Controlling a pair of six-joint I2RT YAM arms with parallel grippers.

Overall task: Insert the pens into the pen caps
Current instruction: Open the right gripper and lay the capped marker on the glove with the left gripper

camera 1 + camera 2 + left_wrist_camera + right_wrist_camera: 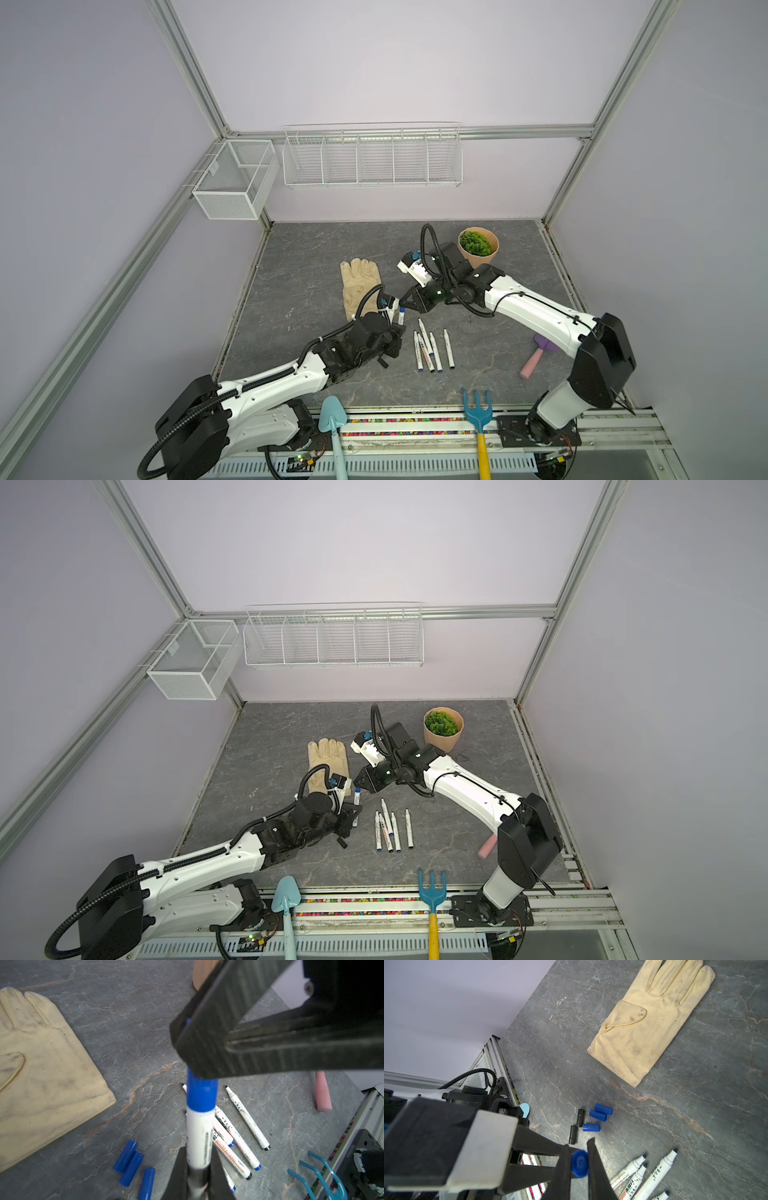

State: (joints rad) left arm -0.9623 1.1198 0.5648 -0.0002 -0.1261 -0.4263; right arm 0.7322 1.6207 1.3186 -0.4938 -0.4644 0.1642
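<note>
Left wrist view: a pen [199, 1136] is held upright by the left gripper [198, 1169], whose fingers [179, 1169] are closed narrowly on the lower barrel. A blue cap [202, 1095] is seen over the pen's tip, its rim meeting the white barrel. Its upper end is hidden by the right gripper [188, 1039]. In the right wrist view the cap [580, 1163] is seen end-on, pinched between that gripper's fingers [593, 1159].

The cap is judged to be nearly or fully seated, but a final click cannot be confirmed. The push should be directed straight along the barrel, with both grips firm so that nothing tilts or slips.

Other pens [432, 349] lie uncapped on the table [316, 266], just beside the left gripper, and loose caps [598, 1118] lie near them.
</note>
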